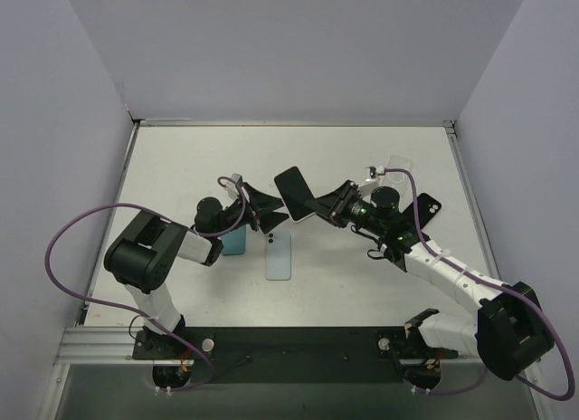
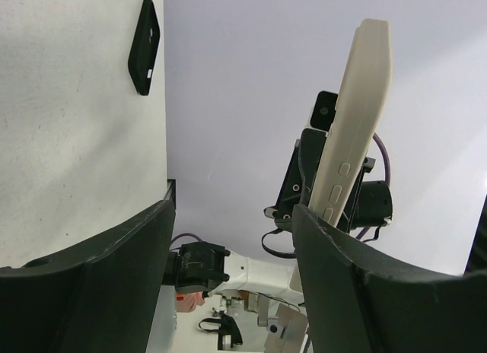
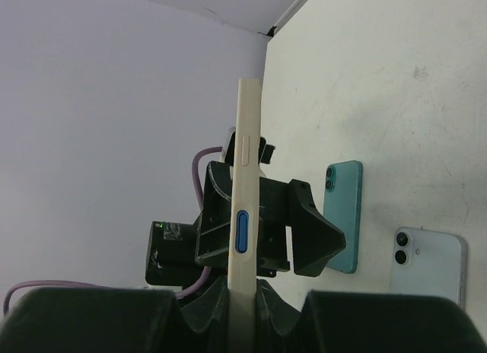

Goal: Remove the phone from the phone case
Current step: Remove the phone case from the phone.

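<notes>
The right fingers (image 3: 242, 296) pinch tight on the phone (image 1: 291, 192) in its cream case (image 3: 245, 140), up in the air over the middle of the tabletop (image 1: 181, 167). The left fingers (image 1: 270, 210) are wide open just beside it, holding nothing. Two more phones lie flat below: a teal phone (image 1: 233, 242) and a pale blue phone (image 1: 280, 255). One black case (image 1: 425, 207) lies near the right edge.

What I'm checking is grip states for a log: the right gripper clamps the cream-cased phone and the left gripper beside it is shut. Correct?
No: the left gripper is open, jaws wide apart, as the left wrist view shows. The right gripper does clamp the cream-cased phone.
</notes>
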Action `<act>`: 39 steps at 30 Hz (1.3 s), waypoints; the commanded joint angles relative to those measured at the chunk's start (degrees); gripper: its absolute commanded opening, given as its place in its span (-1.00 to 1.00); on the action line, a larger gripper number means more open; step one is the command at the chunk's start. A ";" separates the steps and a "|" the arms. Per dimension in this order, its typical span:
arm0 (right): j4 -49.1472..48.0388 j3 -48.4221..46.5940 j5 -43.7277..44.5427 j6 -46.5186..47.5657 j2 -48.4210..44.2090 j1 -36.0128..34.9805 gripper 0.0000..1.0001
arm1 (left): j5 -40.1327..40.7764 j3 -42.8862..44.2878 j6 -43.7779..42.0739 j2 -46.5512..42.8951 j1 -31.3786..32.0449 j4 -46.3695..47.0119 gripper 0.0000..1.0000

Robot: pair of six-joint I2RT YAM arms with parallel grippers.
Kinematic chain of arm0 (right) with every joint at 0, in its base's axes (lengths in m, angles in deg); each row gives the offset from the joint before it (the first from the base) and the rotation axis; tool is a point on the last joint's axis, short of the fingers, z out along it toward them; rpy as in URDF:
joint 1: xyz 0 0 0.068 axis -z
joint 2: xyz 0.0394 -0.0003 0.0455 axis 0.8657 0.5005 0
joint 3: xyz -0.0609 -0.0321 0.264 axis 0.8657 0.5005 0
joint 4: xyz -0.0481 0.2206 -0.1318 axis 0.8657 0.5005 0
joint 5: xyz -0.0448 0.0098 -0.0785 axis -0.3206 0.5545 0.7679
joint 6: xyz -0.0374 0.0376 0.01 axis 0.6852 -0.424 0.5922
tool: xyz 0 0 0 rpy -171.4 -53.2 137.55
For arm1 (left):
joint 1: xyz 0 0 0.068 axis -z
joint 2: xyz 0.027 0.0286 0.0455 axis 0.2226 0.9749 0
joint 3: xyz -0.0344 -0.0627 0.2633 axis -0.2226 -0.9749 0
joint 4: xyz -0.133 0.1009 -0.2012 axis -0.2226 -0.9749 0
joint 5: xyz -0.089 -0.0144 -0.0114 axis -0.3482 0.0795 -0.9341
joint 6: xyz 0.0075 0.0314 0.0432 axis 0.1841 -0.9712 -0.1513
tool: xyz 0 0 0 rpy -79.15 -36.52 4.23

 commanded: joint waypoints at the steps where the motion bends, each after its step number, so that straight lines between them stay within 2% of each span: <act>1: -6.63 0.73 1.23 -1.13 -2.29 0.86 -1.00 | -1.11 2.28 -0.07 -3.14 0.20 22.57 0.47; 11: -2.07 0.64 5.71 0.09 -9.58 5.34 -1.00 | -0.94 1.49 0.19 -3.49 -0.24 22.57 0.47; 14: 1.18 -0.14 6.07 0.62 -9.68 5.35 -1.00 | -0.42 1.66 0.19 -4.02 -0.41 22.57 0.55; 17: -0.83 0.64 5.02 -0.77 -7.83 4.74 -1.00 | 0.38 2.37 0.45 -3.85 -0.24 22.57 0.61; 28: -12.16 0.29 -0.87 -4.21 0.25 -0.10 -1.00 | 1.52 6.93 1.77 -0.60 0.29 22.57 0.64; 32: -13.14 -0.50 -1.76 -4.47 2.45 -1.95 -1.00 | 1.87 7.90 2.30 0.37 0.64 22.57 0.58; 36: -14.54 0.38 -1.49 -5.35 3.42 -2.92 -1.00 | 2.75 8.26 2.65 0.11 0.56 22.57 0.31; 39: -15.77 1.08 -1.93 -6.14 3.68 -2.92 -1.00 | 3.02 8.78 3.00 0.28 0.38 22.48 0.26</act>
